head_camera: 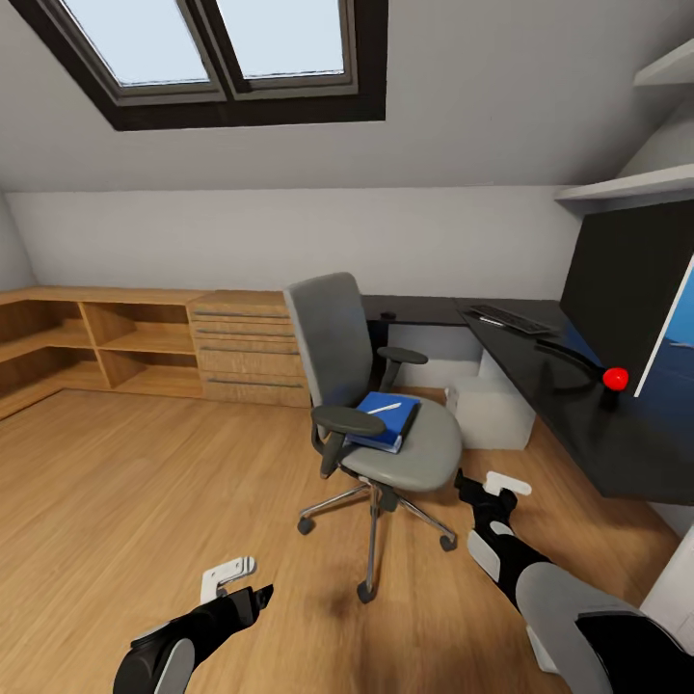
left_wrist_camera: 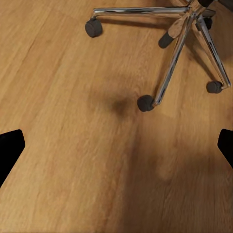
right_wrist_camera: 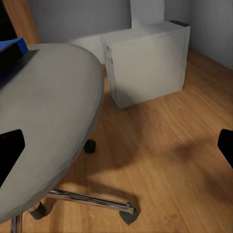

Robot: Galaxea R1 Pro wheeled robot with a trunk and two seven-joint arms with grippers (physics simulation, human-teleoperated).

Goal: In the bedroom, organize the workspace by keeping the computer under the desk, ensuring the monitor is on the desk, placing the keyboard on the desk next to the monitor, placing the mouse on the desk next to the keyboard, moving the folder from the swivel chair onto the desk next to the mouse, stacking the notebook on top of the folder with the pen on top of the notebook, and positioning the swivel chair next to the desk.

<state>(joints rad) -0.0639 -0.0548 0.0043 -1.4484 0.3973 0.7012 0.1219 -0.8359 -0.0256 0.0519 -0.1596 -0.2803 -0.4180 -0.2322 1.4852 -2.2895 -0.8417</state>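
Note:
The grey swivel chair [head_camera: 366, 386] stands mid-floor, a little off the black desk [head_camera: 578, 424] at right. On its seat lies the blue folder [head_camera: 386, 419] with the white pen [head_camera: 384, 409] on top; I cannot make out the notebook. The keyboard [head_camera: 511, 318] and the black monitor [head_camera: 627, 289] are on the desk. A small dark lump [head_camera: 387, 315] at the desk's far end may be the mouse. The grey computer [head_camera: 492, 410] sits under the desk. My left gripper [head_camera: 241, 583] hangs open over the floor before the chair base [left_wrist_camera: 179, 43]. My right gripper [head_camera: 482, 487] is open beside the seat [right_wrist_camera: 43, 121].
Low oak shelving and drawers [head_camera: 145, 337] run along the back left wall. A blue wall panel [head_camera: 675, 337] and white shelves [head_camera: 627, 188] are at right. Wood floor [head_camera: 145, 482] spreads wide to the left of the chair.

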